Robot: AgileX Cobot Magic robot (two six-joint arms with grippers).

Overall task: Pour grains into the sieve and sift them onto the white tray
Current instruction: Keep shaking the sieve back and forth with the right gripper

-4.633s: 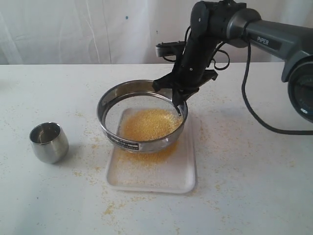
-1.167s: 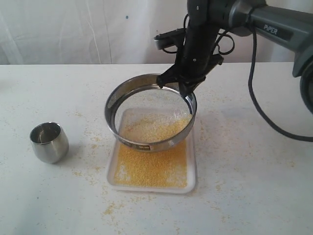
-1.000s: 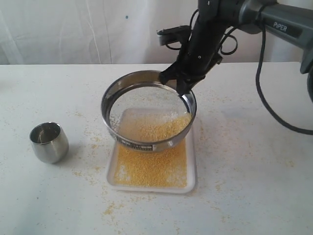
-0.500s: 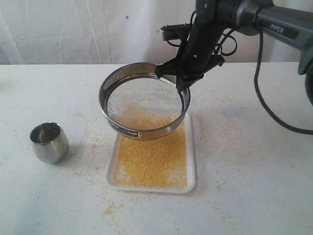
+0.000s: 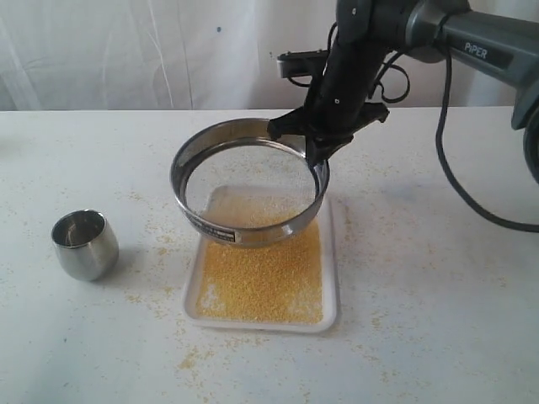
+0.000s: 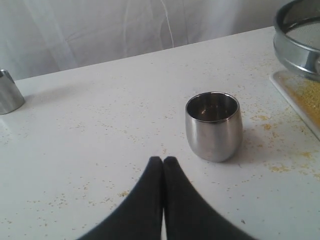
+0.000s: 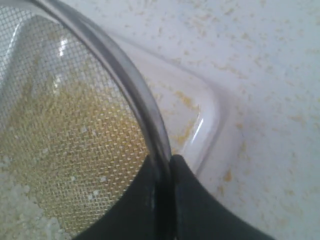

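Clearly legible in the upper right of the exterior view is "PiPER", printed in white on the grey right arm point(image 5: 484, 52). The right gripper point(image 5: 313, 151) is clamped on the right rim of the sieve point(image 5: 248, 181), which it holds at centre frame above the upper part of the white tray point(image 5: 330, 286). A small label plate on the sieve's near wall is too blurred to read. The grains point(image 5: 265, 282) cover the tray floor, with loose ones scattered over the table point(image 5: 438, 295). At lower left stands a steel cup point(image 5: 82, 244). The left gripper point(image 6: 163, 161) has its fingers pressed together on nothing.
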